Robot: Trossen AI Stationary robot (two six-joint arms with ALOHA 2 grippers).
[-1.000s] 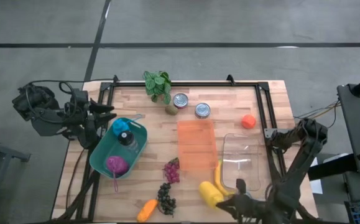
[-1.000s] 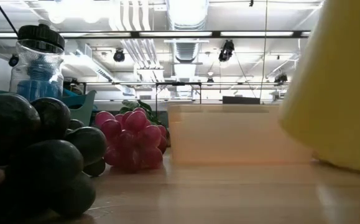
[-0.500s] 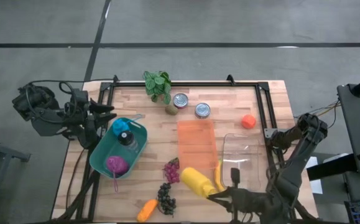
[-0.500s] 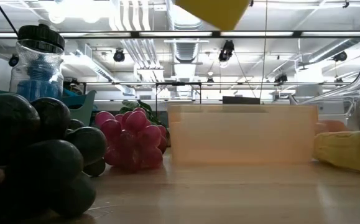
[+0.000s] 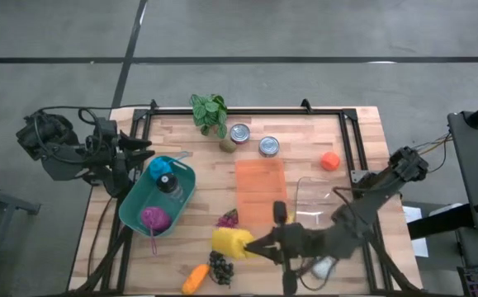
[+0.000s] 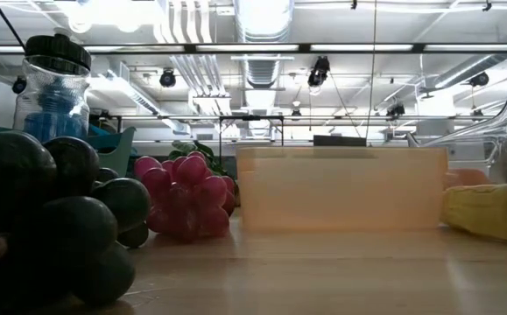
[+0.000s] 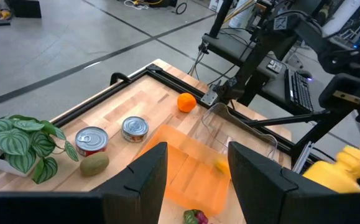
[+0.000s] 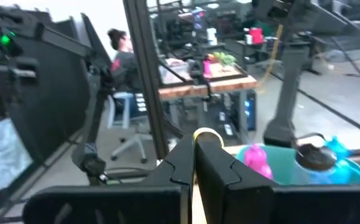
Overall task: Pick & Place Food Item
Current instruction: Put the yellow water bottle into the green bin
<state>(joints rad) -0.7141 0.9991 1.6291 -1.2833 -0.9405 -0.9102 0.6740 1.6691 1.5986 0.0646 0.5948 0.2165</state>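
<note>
High view shows the right gripper [image 5: 253, 246] clamped shut on a yellow bottle-shaped food item [image 5: 231, 242], carried above the wooden table [image 5: 305, 132] near its 6 o'clock edge, just beside the red grapes [image 5: 227, 219] and the dark grapes [image 5: 220, 266]. From the gripper, the yellow item sits at about 9 o'clock, sticking out past the fingertips toward the teal basket [image 5: 136, 210], which lies further on at roughly 10 o'clock. Where the item is meant to go I cannot tell; the basket, already holding a water bottle [image 5: 165, 179] and a purple item [image 5: 154, 218], looks the likely target, with the orange tray [image 5: 261, 191] at 1 o'clock another candidate. To do this carry well, I judge the arm should keep the item high enough to pass over both grape bunches and the basket rim, hold the grip firm, and lower only once squarely over open space. The left gripper [image 7: 192, 180] waits off the table's 9 o'clock side, fingers partly apart, holding nothing.
</note>
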